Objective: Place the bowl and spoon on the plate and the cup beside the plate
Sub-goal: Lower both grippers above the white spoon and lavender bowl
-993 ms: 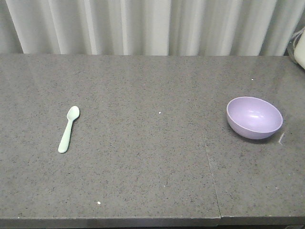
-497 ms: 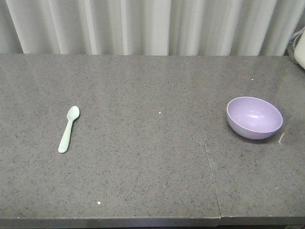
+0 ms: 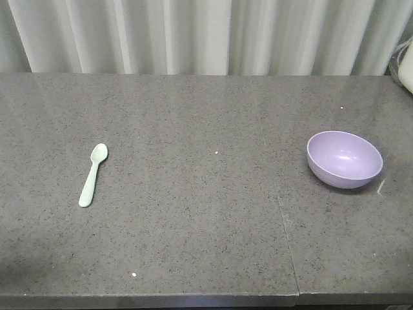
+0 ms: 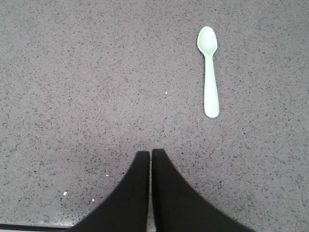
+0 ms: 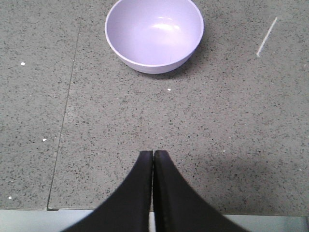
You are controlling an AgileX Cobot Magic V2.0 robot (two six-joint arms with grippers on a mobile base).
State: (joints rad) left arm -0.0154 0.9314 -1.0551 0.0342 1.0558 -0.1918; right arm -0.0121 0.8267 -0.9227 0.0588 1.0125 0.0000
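Note:
A pale mint-green spoon [image 3: 93, 174] lies flat on the grey speckled counter at the left, bowl end pointing away. The left wrist view shows the spoon [image 4: 209, 70] ahead and to the right of my left gripper [image 4: 150, 153], which is shut with nothing in it. A lavender bowl [image 3: 344, 159] stands upright and empty at the right. The bowl [image 5: 154, 34] sits straight ahead of my right gripper [image 5: 153, 153], also shut and empty, near the counter's front edge. The plate and the cup are out of view.
A seam [image 3: 284, 223] runs front to back through the counter, left of the bowl. A short white mark [image 5: 266, 30] lies on the counter right of the bowl. Pale curtains [image 3: 193, 35] hang behind the counter. A white object [image 3: 405, 64] pokes in at the far right edge.

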